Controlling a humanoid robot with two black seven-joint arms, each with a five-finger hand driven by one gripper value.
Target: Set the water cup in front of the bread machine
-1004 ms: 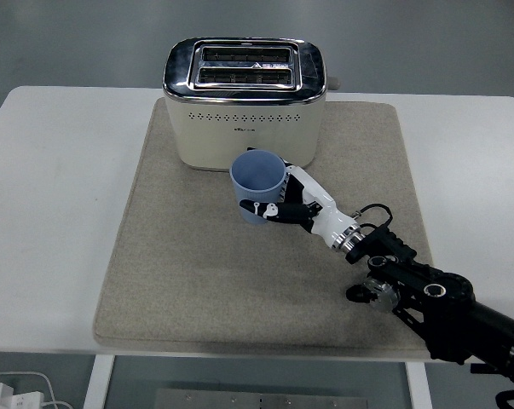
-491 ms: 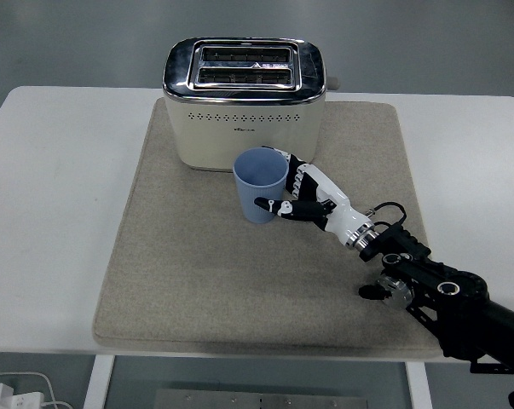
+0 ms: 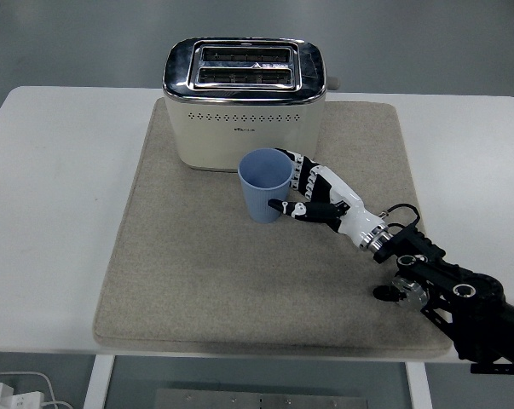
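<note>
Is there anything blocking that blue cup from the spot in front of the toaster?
Nothing visible does. The blue cup already stands upright on the mat just in front of the toaster, the robot hand beside it.

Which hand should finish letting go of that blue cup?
The right hand. It is the only one showing, its fingers beside the blue cup, which stands upright on the mat before the toaster.

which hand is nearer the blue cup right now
Right. The right hand is at the blue cup's right side, fingers opened around it, on the mat in front of the toaster. The left hand is not in view.
</note>
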